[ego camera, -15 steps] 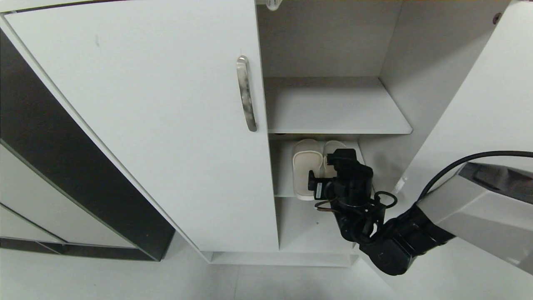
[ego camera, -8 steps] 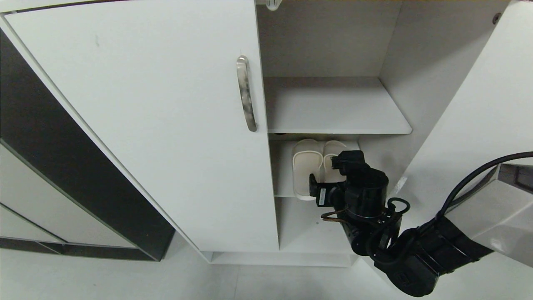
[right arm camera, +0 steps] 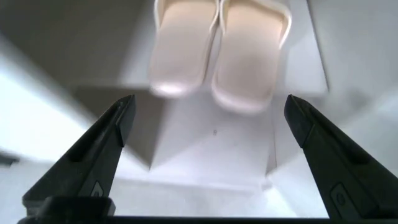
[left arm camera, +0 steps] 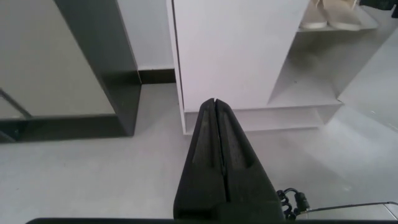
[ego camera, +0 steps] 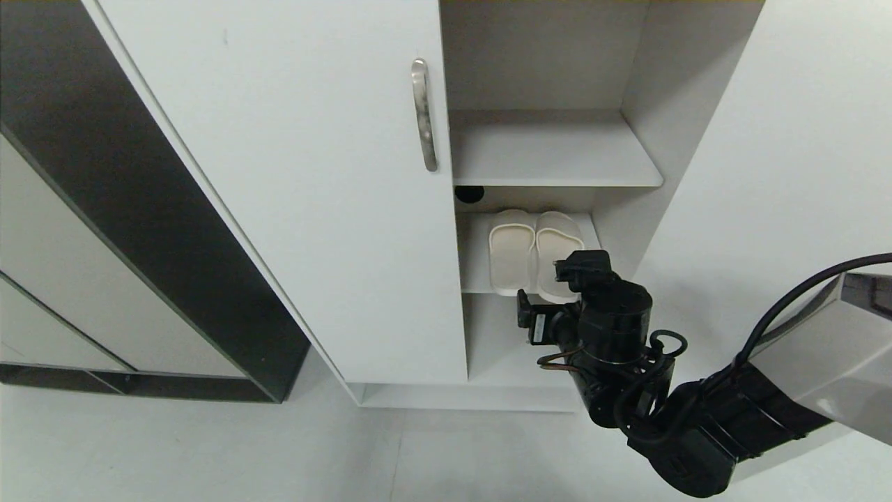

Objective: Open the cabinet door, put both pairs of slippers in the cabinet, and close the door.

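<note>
A pair of white slippers (ego camera: pixel 533 249) lies side by side on the cabinet's middle shelf (ego camera: pixel 472 279), also seen as the slippers (right arm camera: pixel 221 46) from the right wrist and the slippers (left arm camera: pixel 329 15) from the left wrist. My right gripper (ego camera: pixel 554 289) hangs just in front of that shelf, below the slippers' near ends, open and holding nothing (right arm camera: pixel 210 109). The right cabinet door (ego camera: pixel 766 174) stands swung open. My left gripper (left arm camera: pixel 214 106) is shut and empty, out over the floor in front of the cabinet.
The left cabinet door (ego camera: pixel 300 174) is closed, with a metal handle (ego camera: pixel 424 115). An upper shelf (ego camera: pixel 550 150) is bare; a small dark round hole in the back panel shows under it. The bottom compartment (ego camera: pixel 516 341) lies below my right gripper. Pale floor (ego camera: pixel 209 453) spreads in front.
My right gripper has drawn back from the slippers, which stay on the shelf. The whole head picture has shifted, so the camera has moved.
</note>
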You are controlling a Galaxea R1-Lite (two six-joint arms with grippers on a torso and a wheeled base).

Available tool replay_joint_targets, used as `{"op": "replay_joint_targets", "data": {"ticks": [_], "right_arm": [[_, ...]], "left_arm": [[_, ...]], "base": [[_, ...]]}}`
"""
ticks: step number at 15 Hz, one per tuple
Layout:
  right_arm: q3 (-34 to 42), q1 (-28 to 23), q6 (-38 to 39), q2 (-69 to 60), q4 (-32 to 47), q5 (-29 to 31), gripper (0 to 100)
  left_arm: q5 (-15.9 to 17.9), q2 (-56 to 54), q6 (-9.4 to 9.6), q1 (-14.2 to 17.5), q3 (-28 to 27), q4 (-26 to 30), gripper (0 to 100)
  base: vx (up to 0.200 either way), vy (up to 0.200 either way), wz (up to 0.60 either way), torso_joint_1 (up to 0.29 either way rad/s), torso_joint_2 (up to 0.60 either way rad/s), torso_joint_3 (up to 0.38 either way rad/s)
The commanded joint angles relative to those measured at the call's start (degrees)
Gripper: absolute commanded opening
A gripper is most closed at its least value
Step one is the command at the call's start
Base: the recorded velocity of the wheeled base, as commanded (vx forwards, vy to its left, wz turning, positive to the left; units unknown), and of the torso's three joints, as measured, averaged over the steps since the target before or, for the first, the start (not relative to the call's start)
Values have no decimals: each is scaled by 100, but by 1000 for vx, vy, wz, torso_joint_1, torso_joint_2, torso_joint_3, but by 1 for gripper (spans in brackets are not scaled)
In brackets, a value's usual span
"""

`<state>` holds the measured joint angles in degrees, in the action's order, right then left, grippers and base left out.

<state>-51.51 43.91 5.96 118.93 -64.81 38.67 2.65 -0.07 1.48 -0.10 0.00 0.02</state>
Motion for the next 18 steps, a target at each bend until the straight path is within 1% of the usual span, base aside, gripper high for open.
{"op": "replay_joint_targets", "data": {"ticks": [1,11,18], "right_arm": [[0,3,2,-2,-6,0,100],[97,-5,-16,-160,-23,0,100],[150,-32,-51,-177,-15,0,100]], "left_arm": [[-1,7,2,1,0,6,0],[-1,7,2,1,0,6,0],[-1,7,2,1,0,6,0]], "base": [[0,0,0,0,0,0],[0,0,0,0,0,0],[0,0,0,2,6,177]]}}
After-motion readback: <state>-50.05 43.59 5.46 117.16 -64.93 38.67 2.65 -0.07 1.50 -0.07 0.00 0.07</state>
